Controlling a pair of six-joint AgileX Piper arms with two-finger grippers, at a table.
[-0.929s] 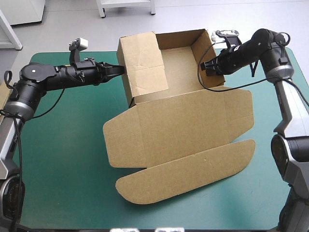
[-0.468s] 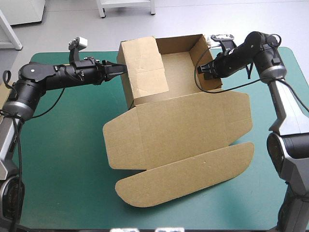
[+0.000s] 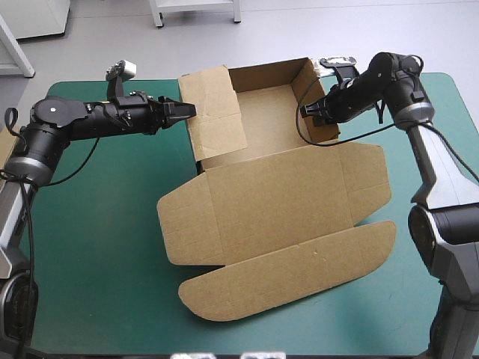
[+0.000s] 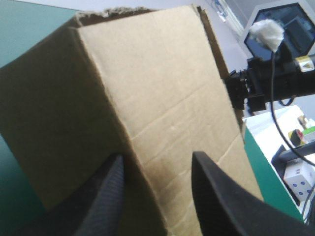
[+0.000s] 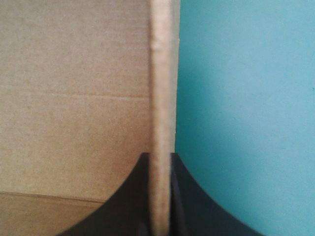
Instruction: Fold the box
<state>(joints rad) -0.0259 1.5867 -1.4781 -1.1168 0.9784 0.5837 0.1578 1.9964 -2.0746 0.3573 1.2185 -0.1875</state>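
The brown box (image 3: 284, 202) lies in the middle of the teal-green table, its tray toward the far edge and its lid (image 3: 288, 273) flat toward the front. The tall left wall flap (image 3: 217, 112) stands up, leaning a little. My left gripper (image 3: 185, 111) is at the outer face of that flap (image 4: 147, 98); in the left wrist view the left gripper (image 4: 157, 169) is open, its fingers spread against the board. My right gripper (image 3: 313, 111) is shut on the tray's right wall (image 3: 318, 97), whose edge (image 5: 161, 98) runs straight between the right gripper's (image 5: 160, 164) fingers.
An edge of more brown board (image 3: 4, 146) shows at the table's left edge. Bare teal-green cover (image 3: 90, 247) lies left of and in front of the lid. The tray's back wall (image 3: 266, 73) is near the table's far edge.
The right gripper has moved down a little with the right wall in it. The left flap has shifted left and stands lower. The left gripper stays at the flap.
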